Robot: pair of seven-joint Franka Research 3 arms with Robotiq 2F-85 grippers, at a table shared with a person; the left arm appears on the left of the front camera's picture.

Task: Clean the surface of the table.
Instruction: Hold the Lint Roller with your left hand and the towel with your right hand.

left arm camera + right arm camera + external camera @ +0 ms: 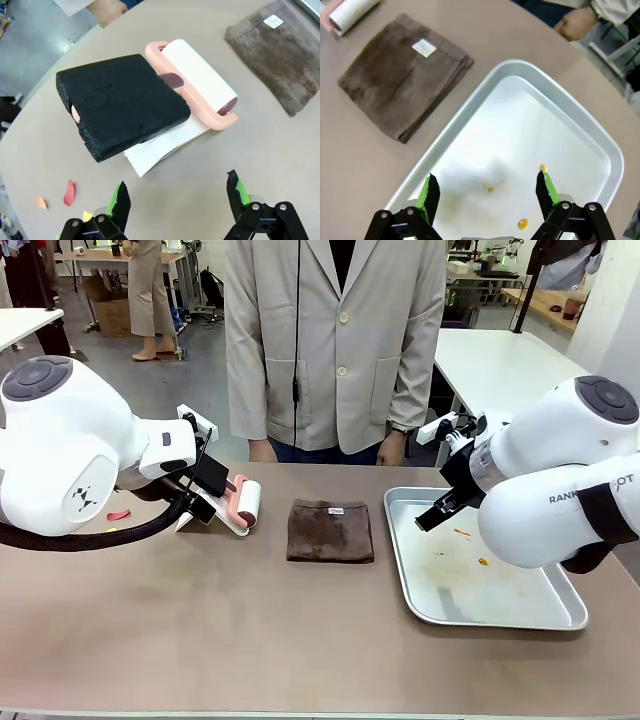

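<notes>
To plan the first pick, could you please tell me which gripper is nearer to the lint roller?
Left. The left gripper hovers open right by the lint roller; the right gripper hangs open over the metal tray, with the brown cloth between.

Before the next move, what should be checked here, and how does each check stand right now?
1. Left gripper open and empty: ok.
2. Right gripper open and empty, above the tray: ok.
3. Lint roller handle free to grasp: ok, the black block is a foam grip around it.
4. Brown cloth folded flat, nothing on it: ok.
5. Table free of debris: not ok, coloured scraps lie on it.
6. Person's hands away from the tools: ok, at the far edge.
</notes>
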